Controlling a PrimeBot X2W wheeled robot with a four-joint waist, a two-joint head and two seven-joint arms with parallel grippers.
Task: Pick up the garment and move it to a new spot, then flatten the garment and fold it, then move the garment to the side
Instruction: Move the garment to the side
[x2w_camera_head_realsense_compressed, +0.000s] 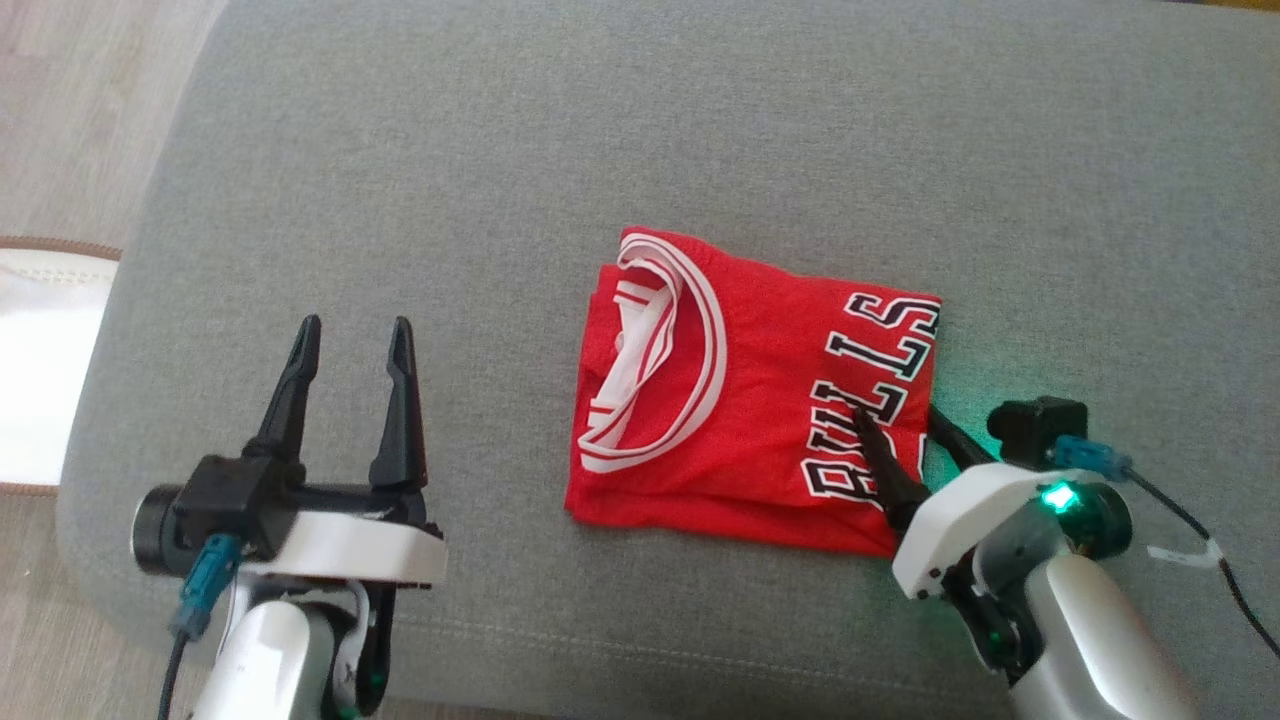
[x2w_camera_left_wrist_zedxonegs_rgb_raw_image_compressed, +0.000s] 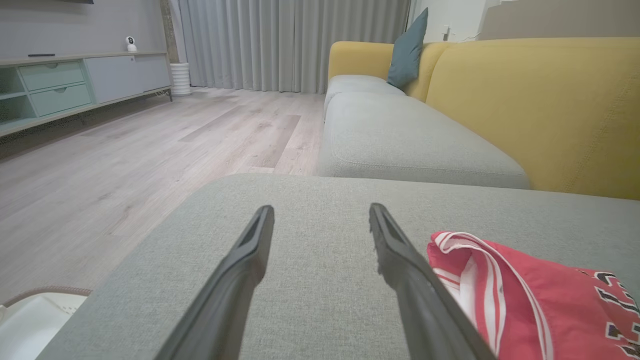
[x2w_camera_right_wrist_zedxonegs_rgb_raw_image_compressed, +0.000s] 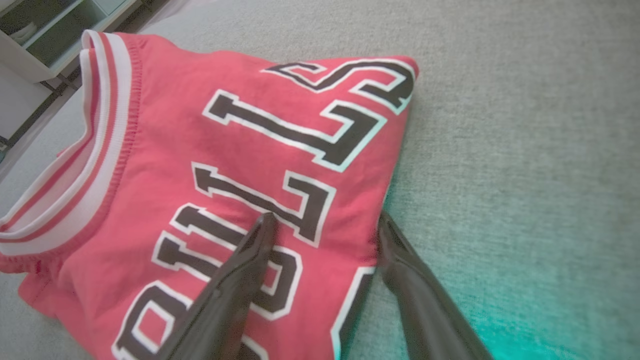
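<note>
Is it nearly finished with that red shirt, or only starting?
Nearly finished, it seems. The red basketball jersey with black lettering already lies folded into a compact rectangle on the grey fabric cushion. In hand: the open right tool straddles its edge. The open left tool hovers apart. Left: gripping it and moving it aside.

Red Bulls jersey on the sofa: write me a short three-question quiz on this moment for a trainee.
1. True or false: the left gripper is shut on the red Bulls jersey.
2. The right gripper is: A) open, straddling the jersey's lettered edge; B) shut on the neckline; C) raised well clear of the jersey.
3. Fill in: the jersey lies folded on the grey sofa cushion, its lettering reading ___.
Key: 1 false, it is open, over bare cushion. 2 A. 3 BULLS.
</note>
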